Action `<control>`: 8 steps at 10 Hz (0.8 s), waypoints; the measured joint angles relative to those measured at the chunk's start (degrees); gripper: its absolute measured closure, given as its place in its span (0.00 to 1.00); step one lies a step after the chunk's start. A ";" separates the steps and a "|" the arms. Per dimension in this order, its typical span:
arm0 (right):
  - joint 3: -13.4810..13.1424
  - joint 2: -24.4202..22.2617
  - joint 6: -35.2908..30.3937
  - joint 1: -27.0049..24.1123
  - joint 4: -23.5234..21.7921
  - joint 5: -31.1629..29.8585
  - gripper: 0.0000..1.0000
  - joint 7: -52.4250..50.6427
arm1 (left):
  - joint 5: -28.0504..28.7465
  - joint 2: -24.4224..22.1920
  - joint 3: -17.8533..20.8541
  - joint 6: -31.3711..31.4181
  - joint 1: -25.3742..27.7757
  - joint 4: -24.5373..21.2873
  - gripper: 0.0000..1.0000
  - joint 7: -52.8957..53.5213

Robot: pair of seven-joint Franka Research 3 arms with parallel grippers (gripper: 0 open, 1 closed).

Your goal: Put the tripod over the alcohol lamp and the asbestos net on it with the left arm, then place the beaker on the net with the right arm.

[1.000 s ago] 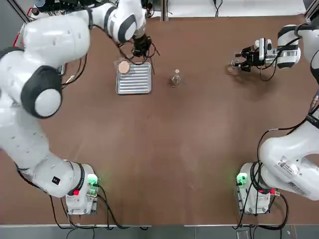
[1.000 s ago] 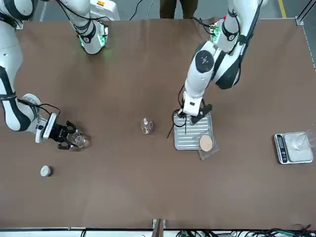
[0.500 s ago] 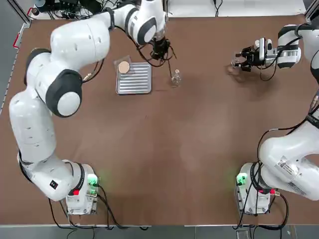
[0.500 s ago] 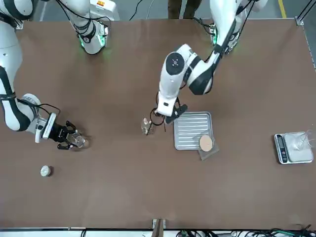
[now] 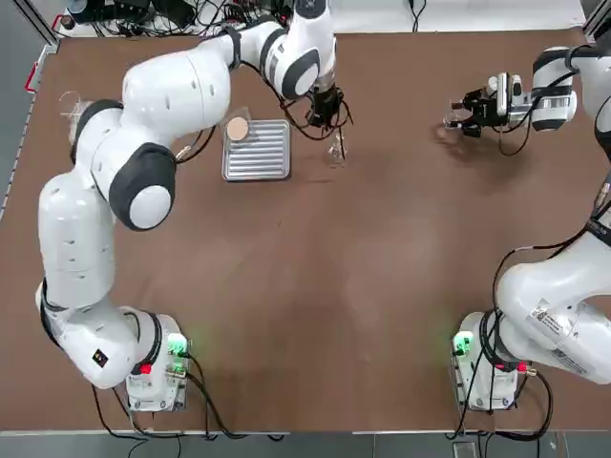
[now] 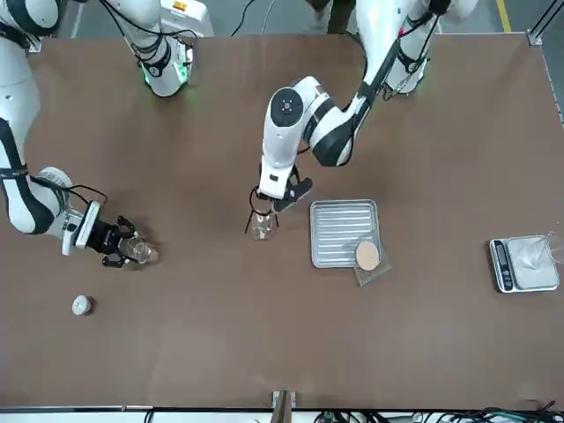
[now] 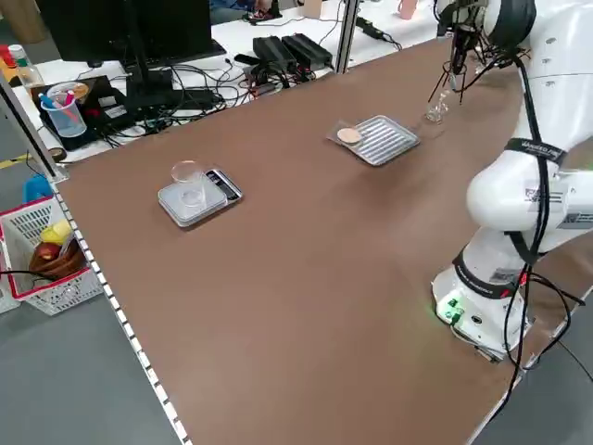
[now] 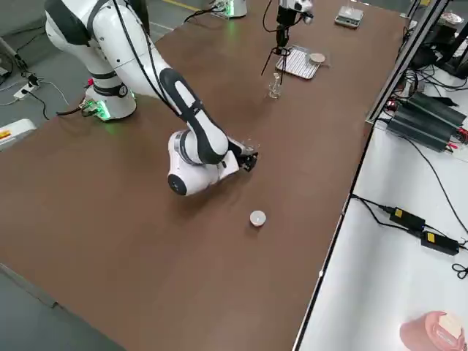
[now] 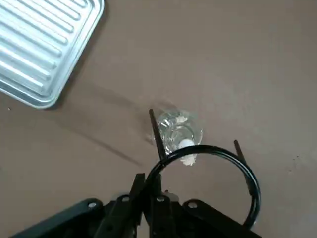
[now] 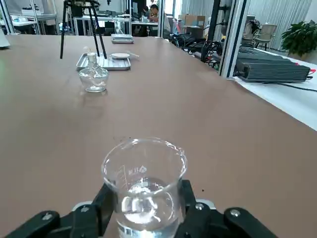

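Top view: left gripper (image 5: 327,108) pinches the tripod (image 9: 208,171) at upper centre.
Ring hangs above the lamp (image 9: 179,133), apparently to straddle it; right gripper (image 5: 467,115) clasps the beaker (image 10: 143,186).

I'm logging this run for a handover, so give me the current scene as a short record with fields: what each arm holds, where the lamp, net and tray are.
left gripper: shut on the tripod, held in the air at the alcohol lamp, not yet set down
right gripper: shut on the beaker, low at the table's far right side, apart from the lamp
asbestos net: lying at a corner of the ribbed tray
alcohol lamp: upright on the table beside the tray
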 joint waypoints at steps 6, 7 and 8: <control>-0.26 0.00 -0.39 0.04 0.05 -0.05 0.42 0.00 | 0.00 5.29 1.36 1.75 -0.02 3.74 0.92 -0.03; -0.25 0.00 -0.44 0.14 0.05 -0.05 0.42 0.00 | 0.00 5.64 1.36 2.37 -0.04 3.89 0.92 -0.20; -0.25 0.00 -0.45 0.28 0.05 -0.05 0.42 0.00 | 0.00 5.69 1.35 2.61 -0.16 3.93 0.92 -0.30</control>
